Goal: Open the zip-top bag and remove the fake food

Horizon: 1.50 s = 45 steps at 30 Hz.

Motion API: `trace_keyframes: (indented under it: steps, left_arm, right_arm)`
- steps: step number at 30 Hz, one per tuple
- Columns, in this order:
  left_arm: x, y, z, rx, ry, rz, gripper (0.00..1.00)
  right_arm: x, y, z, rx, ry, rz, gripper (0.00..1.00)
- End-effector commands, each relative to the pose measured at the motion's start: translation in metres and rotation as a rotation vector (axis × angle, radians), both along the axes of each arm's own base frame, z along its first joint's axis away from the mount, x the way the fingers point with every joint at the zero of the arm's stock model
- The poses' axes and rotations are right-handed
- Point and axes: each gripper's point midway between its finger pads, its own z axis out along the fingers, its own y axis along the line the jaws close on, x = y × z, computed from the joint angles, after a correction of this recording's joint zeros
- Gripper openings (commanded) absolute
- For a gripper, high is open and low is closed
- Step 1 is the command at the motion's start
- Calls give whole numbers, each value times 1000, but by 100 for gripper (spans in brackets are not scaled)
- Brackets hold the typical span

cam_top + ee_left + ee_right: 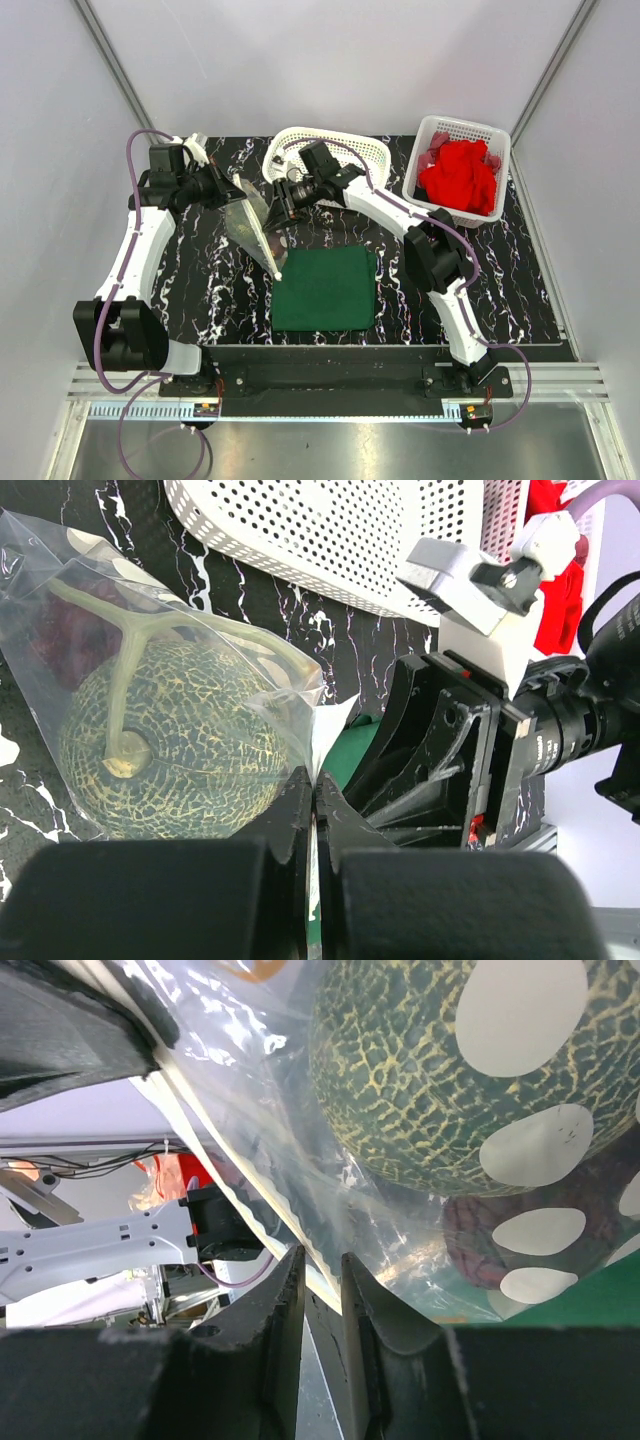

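Note:
The clear zip-top bag (255, 225) hangs between my two grippers above the black marbled table, its lower corner touching the green cloth (323, 288). Inside lie a mottled green ball (170, 740) and a dark red berry cluster (490, 1240); the ball also shows in the right wrist view (450, 1070). My left gripper (238, 195) is shut on the bag's edge, as the left wrist view (315, 780) shows. My right gripper (272, 200) faces it and is nearly shut, with the bag's pale zip strip (230, 1150) running between its fingers in the right wrist view (322, 1270).
A white lattice basket (330, 150) lies just behind the grippers. A second white basket (490, 135) holding a bright red cloth (458, 175) stands at the back right. The white walls enclose the table on three sides.

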Motion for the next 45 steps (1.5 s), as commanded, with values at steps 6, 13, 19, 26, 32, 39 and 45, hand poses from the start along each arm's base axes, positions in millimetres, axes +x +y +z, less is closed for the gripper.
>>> trace_keyframes:
  steps: [6,13,19,26,32,39,45]
  left_arm:
    - [9,-5,25,-33,-83,-30,0]
    - [10,-4,25,-36,-76,-13,0]
    - [14,5,22,-19,-54,63,24]
    - [-19,24,16,179,-21,179,89]
    - [-41,36,-2,252,1,262,78]
    - [-31,43,-7,291,31,283,56]
    - [-25,44,-28,320,88,262,59]
  right_arm:
    - [-8,12,15,40,-50,39,29]
    - [-14,21,13,46,-36,59,29]
    - [-7,30,19,35,-41,20,0]
    - [17,35,49,-13,-64,-102,0]
    - [15,31,49,-33,-35,-121,0]
    - [12,27,45,-47,-39,-119,0]
    - [12,27,50,-36,-39,-117,0]
